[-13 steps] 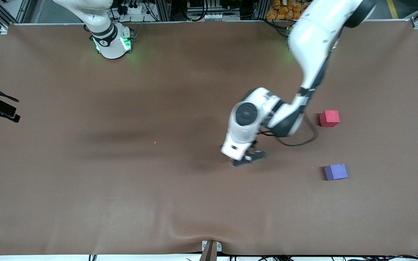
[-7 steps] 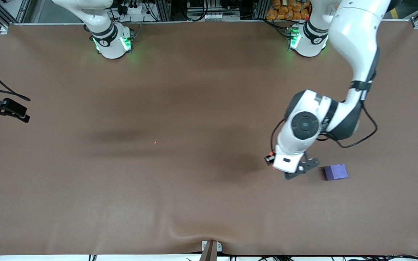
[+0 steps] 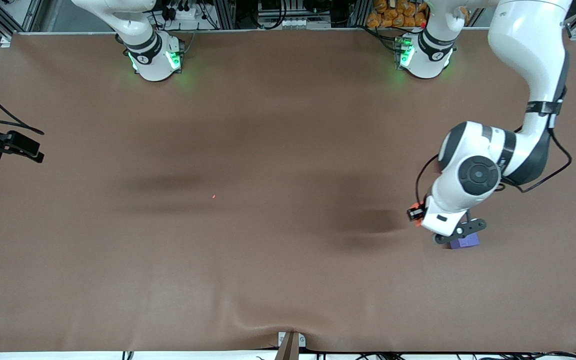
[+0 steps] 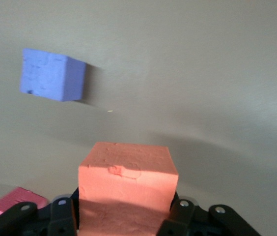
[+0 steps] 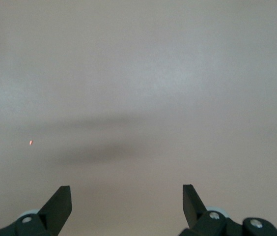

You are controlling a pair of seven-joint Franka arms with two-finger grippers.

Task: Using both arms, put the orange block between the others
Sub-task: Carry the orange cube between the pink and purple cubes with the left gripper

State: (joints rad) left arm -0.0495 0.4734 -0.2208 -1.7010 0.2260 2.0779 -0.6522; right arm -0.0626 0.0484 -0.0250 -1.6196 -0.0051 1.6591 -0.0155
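Note:
The orange block (image 4: 126, 184) sits clamped between the fingers of my left gripper (image 4: 124, 216), which is shut on it and held above the table. In the left wrist view the purple cube (image 4: 52, 74) and the red-pink cube (image 4: 10, 205) lie on the brown table to the left of the block. In the front view the left gripper (image 3: 455, 232) hangs to the left of the purple cube (image 3: 468, 243); the left arm's wrist hides the red-pink cube and most of the orange block. My right gripper (image 5: 127, 194) is open with nothing in it and waits over the right arm's end of the table.
A brown mat (image 3: 248, 260) covers the whole table. A tiny red speck (image 3: 213, 196) lies on it toward the right arm's end. The two green-lit bases (image 3: 155, 57) stand along the table's edge farthest from the front camera.
The left arm has swung with the orange block from the table's middle toward its own end, and now covers the red-pink cube in the front view. The right gripper shifted only slightly.

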